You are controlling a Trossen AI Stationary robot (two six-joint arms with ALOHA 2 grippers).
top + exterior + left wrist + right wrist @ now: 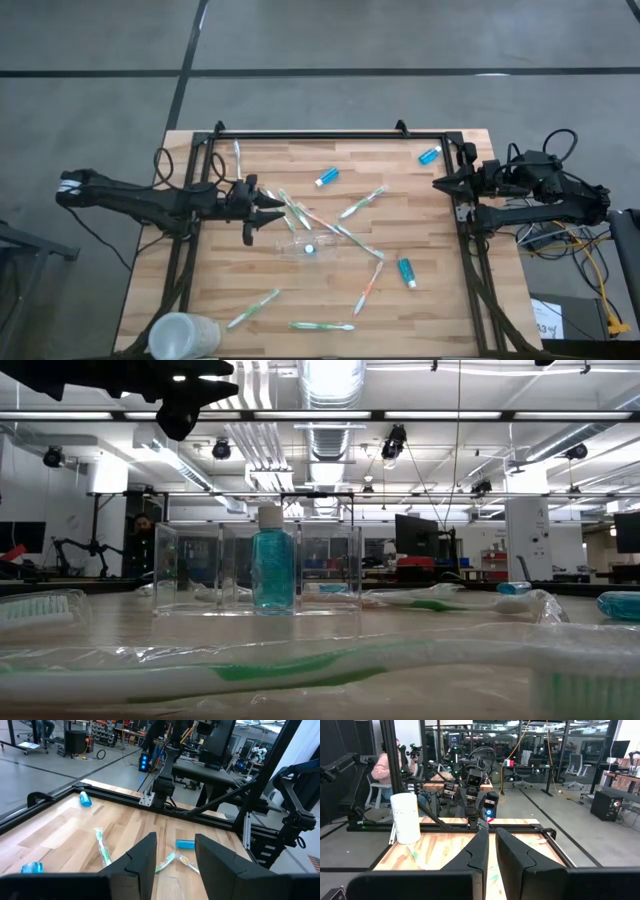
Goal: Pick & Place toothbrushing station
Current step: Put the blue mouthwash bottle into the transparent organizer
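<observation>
Clear plastic makes the toothbrushing station [305, 245], so from above it is hard to see. It sits near the middle of the wooden table [200, 300], with a small blue tube [310, 248] in it. The low view shows it much better: a see-through box [258, 575] with the blue tube [273, 565] standing up inside.

The left gripper [275, 212] hangs over the table just beside the station. Its fingers are apart and hold nothing. Its own wrist view shows the gap between the two dark fingers [142, 862], with table and a blue tube [184, 843] past them.

The right gripper [440, 182] waits at the right edge of the table, well away from the station. Its fingers are almost together and hold nothing. Its wrist view shows them side by side [480, 852].

From above, green, white and orange toothbrushes [362, 203] lie all around, and more blue tubes [406, 271] too. A frosted white cup [182, 335] lies at the near left corner. The right wrist view shows that cup standing tall [405, 817], and a person in pink [381, 767] sits in the room behind. The low view has a wrapped green toothbrush [300, 665] very close to the camera.
</observation>
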